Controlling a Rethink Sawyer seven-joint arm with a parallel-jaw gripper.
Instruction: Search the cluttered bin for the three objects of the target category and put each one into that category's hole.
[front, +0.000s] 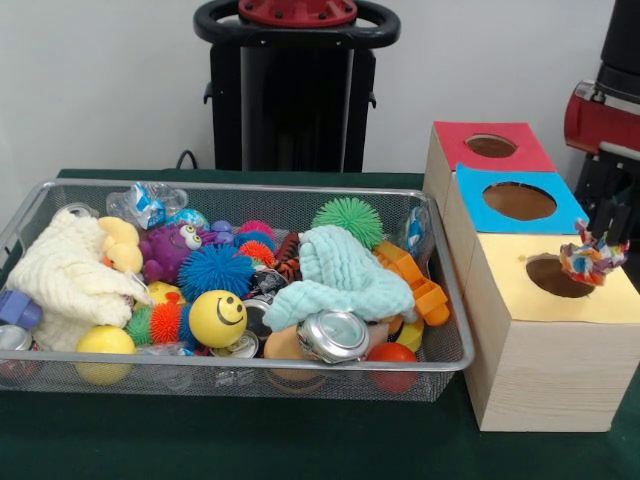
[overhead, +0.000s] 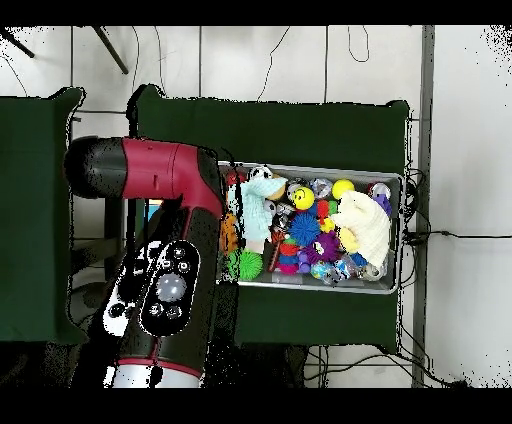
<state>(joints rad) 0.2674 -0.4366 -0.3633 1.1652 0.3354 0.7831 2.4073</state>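
At the right of the front view my gripper (front: 598, 238) reaches down over the yellow-topped wooden box (front: 560, 330). It is shut on a crumpled multicoloured wrapper (front: 591, 260), which hangs at the right edge of that box's round hole (front: 549, 277). The wire mesh bin (front: 240, 187) on the left holds spiky balls, a yellow smiley ball (front: 217, 318), crushed cans (front: 332, 335), cloths and plastic toys. In the overhead view the red and black arm (overhead: 165, 280) hides the boxes and the gripper, and the bin (overhead: 392, 180) lies to its right.
Behind the yellow box stand a blue-topped box (front: 480, 212) and a red-topped box (front: 455, 140), each with a round hole. A pale green cloth (front: 340, 280) and a cream cloth (front: 65, 275) cover part of the bin's contents. Green cloth covers the table.
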